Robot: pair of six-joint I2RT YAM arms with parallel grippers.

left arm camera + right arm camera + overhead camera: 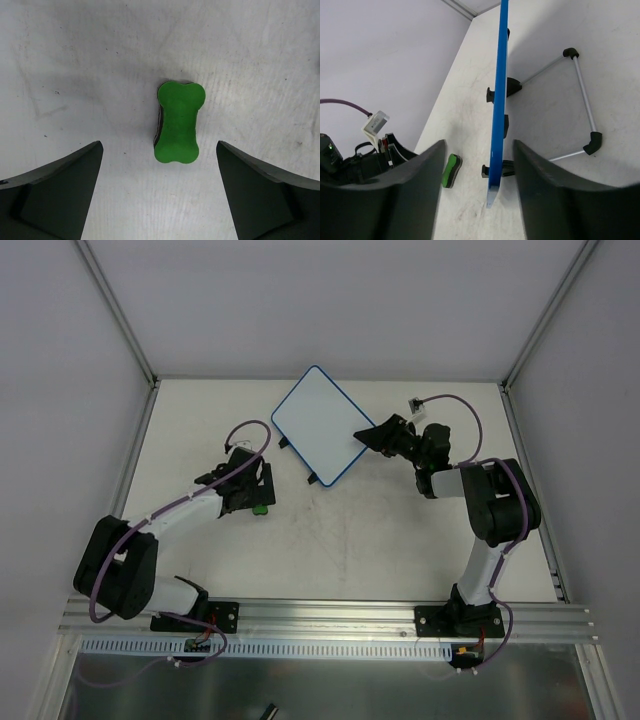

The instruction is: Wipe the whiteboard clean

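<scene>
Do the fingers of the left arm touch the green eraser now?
No. In the left wrist view the green eraser lies on the table, with bare surface between it and each of the left fingers.

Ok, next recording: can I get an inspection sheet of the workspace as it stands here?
Surface: white table, scuffed and smudged grey.
Job's things: whiteboard, blue-rimmed, wire stand behind it, face looks blank from above; green eraser lying on the table.
Clutter: nothing seen.
Tools: left tool open, fingers either side of the eraser, not touching it; right tool open, the whiteboard's edge between its fingers.
Cables: purple cable looping on the left arm, another on the right arm.
Surroundings: plain pale walls, metal frame posts, aluminium rail at the near edge.
</scene>
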